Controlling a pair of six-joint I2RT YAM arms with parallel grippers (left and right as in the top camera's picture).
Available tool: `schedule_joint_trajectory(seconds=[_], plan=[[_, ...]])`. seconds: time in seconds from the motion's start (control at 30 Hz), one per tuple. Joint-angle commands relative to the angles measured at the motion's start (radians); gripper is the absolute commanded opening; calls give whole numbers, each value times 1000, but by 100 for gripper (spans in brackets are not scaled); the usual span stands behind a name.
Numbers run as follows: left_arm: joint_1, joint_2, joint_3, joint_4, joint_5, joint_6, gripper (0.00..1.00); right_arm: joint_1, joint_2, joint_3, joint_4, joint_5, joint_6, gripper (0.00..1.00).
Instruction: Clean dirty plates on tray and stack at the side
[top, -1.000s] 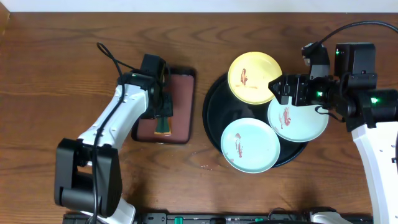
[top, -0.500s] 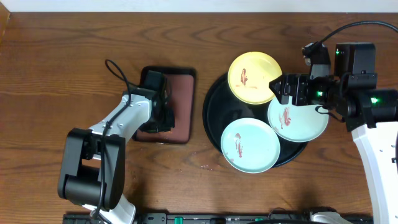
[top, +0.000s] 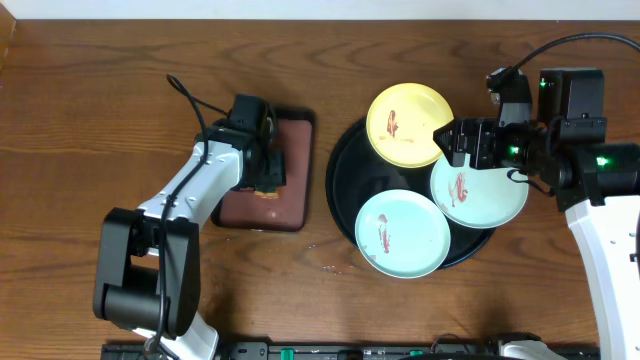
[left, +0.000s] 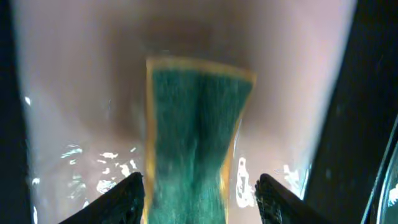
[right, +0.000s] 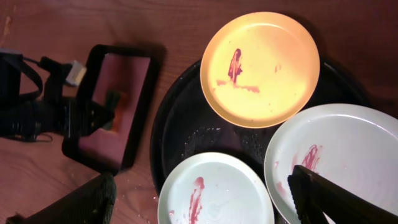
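Three smeared plates lie on the black tray: a pale yellow one at the back, a blue-green one at the front and a blue-green one on the right. They also show in the right wrist view: yellow, front, right. My right gripper is open and empty above the plates, its fingers wide apart. My left gripper is open over a green sponge with yellow edges, one finger on each side of it.
The sponge lies on a small rectangular reddish-brown tray left of the black tray. That tray's wet surface fills the left wrist view. A few droplets lie on the wooden table in front.
My left gripper shifted toward the front over the small tray and then back again. The sponge shows under it again. The right arm and the plates have not moved.
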Motion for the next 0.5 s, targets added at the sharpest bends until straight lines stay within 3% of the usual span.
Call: schedule_joint_trajectory(seconds=[0.0, 0.13, 0.27, 0.3, 0.47], plan=[[0, 15, -25, 55, -45, 17, 56, 7, 7, 16, 6, 0, 8, 88], [-8, 50, -51, 74, -45, 17, 41, 7, 7, 16, 9, 0, 9, 87], [-16, 94, -54, 76, -45, 17, 11, 7, 7, 16, 8, 0, 8, 87], [-16, 97, -54, 76, -45, 18, 8, 7, 7, 16, 8, 0, 8, 87], [-14, 71, -11, 33, -46, 41, 8, 7, 6, 16, 6, 0, 8, 87]])
